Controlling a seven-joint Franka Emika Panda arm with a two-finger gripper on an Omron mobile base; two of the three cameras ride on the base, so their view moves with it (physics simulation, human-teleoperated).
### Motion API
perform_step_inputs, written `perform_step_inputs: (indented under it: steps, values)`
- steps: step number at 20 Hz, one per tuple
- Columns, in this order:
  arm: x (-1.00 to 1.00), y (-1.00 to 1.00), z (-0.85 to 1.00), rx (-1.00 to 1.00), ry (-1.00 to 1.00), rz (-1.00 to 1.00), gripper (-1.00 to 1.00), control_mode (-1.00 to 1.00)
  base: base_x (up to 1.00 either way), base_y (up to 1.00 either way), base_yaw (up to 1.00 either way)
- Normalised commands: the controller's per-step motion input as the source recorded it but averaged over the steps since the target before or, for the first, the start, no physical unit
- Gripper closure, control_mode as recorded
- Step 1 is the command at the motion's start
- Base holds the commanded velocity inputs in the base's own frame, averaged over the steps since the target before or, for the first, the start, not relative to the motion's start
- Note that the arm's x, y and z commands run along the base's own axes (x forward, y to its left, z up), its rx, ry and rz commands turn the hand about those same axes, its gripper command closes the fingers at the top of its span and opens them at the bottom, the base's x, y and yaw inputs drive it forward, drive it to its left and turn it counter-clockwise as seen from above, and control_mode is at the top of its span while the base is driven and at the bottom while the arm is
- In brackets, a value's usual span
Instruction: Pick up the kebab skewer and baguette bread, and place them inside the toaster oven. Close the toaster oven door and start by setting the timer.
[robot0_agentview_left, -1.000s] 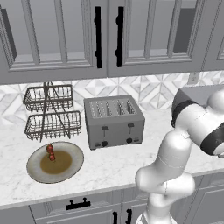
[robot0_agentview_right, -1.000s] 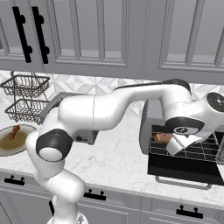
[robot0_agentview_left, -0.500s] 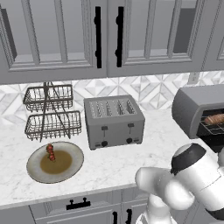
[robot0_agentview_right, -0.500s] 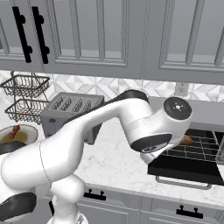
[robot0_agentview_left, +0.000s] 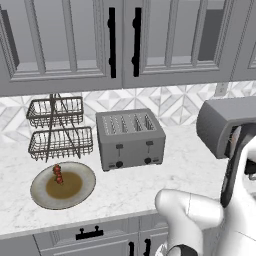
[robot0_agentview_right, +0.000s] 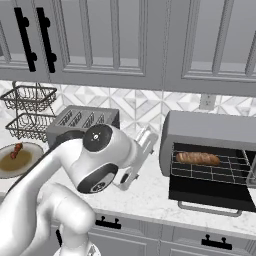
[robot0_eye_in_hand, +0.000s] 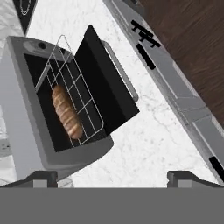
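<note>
On the wire rack (robot0_agentview_right: 212, 167) inside the toaster oven (robot0_agentview_right: 210, 131) lies the baguette bread (robot0_agentview_right: 198, 159), a short oblong loaf with a golden-brown crust crossed by shallow scores; in the hand view it lies lengthwise along the rack's grid. That oven is a grey metal box with a rounded top and a dark cavity, standing on the white marbled counter (robot0_agentview_right: 150, 192) at the right. Its toaster oven door (robot0_agentview_right: 207, 190), a dark glass panel with a pale bar handle along its free edge, is folded down flat in front of the cavity.

Far to the left, the kebab skewer (robot0_agentview_left: 58, 173) rests on a round plate (robot0_agentview_left: 85, 189) with a pale rim and a brown centre: a thin stick threaded with small red chunks, much smaller than the plate. Behind the plate stands a two-tier wire basket (robot0_agentview_left: 60, 129), and beside it a grey four-slot toaster (robot0_agentview_left: 130, 137) with two levers and small knobs on its front. Grey panelled cabinets (robot0_agentview_left: 75, 45) with black bar handles hang above a backsplash of pale geometric tiles.

The gripper (robot0_eye_in_hand: 112, 177) has its two dark fingertips spread wide apart with nothing between them, looking at the oven from a short way off. No writing can be read anywhere.
</note>
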Motion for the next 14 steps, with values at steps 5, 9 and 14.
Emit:
perform_step_inputs:
  steps: [5, 9, 14]
  values:
    - [0.00, 1.00, 0.40, -0.28, 0.11, 0.32, -1.00, -1.00, 0.00, 0.00, 0.00]
    - [-0.01, 1.00, 0.23, -0.27, 0.09, 0.40, -1.00, -1.00, 0.00, 0.00, 0.00]
    - [-0.03, 1.00, 0.00, -0.13, 0.22, 0.55, -1.00, -1.00, 0.00, 0.00, 0.00]
